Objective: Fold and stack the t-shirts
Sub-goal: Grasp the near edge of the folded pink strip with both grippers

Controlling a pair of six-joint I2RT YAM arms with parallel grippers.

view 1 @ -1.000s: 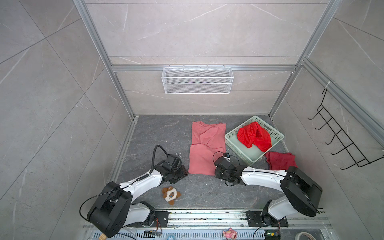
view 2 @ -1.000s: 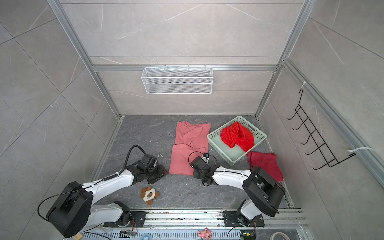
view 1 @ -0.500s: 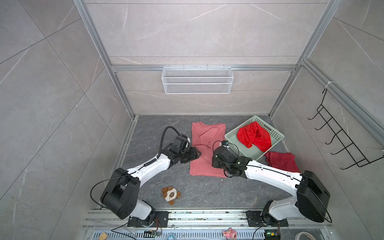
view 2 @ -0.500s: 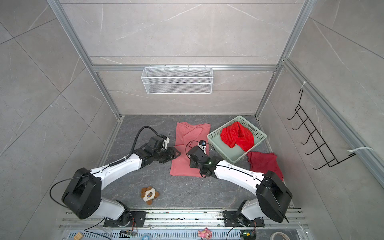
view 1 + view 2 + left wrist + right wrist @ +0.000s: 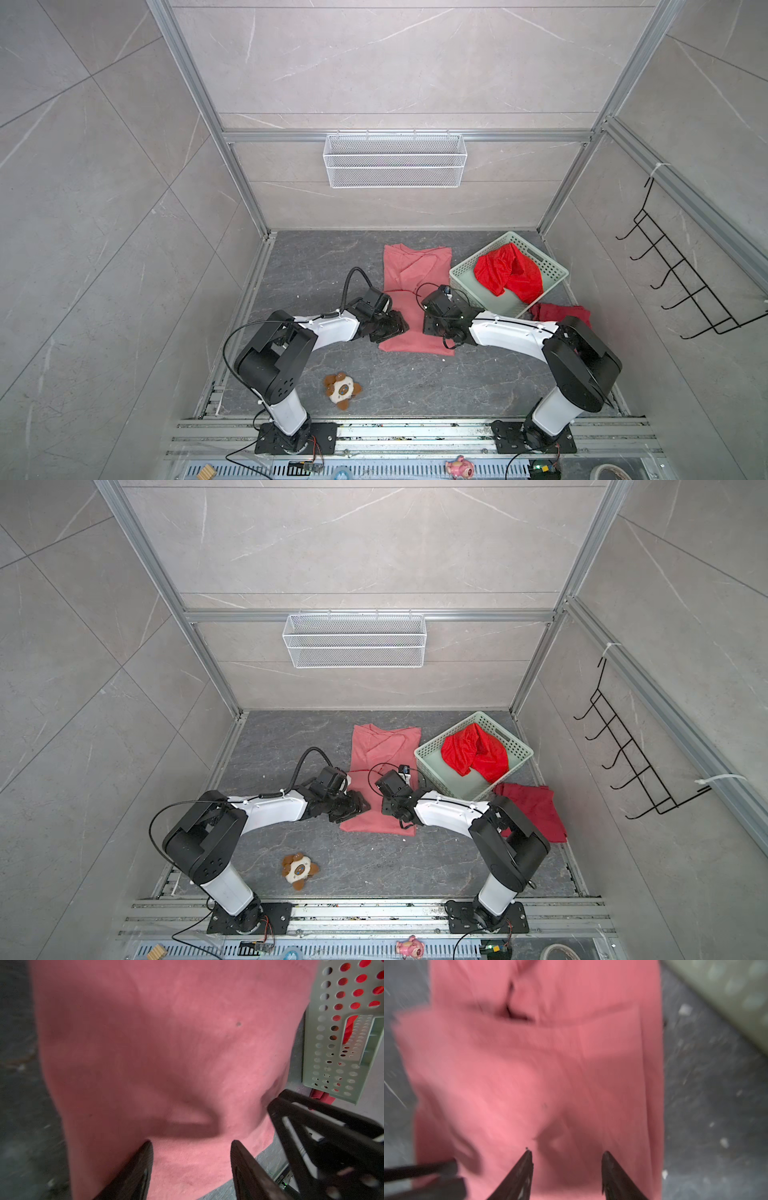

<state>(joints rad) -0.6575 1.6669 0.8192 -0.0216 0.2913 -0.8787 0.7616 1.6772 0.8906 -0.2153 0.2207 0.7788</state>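
Since half a second ago, the left gripper (image 5: 397, 326) has slid down the left edge of the flat salmon-pink cloth t-shirt (image 5: 415, 274) at frame centre. It is now near the lower hem, jaws apart and empty. The right gripper (image 5: 566, 1154) stays at the shirt's right edge, also parted and holding nothing. To the right, the pale green perforated plastic basket (image 5: 548, 266) holds the crumpled bright scarlet t-shirt (image 5: 498, 274). The dark crimson t-shirt (image 5: 557, 311) lies just beside the basket's lower right corner.
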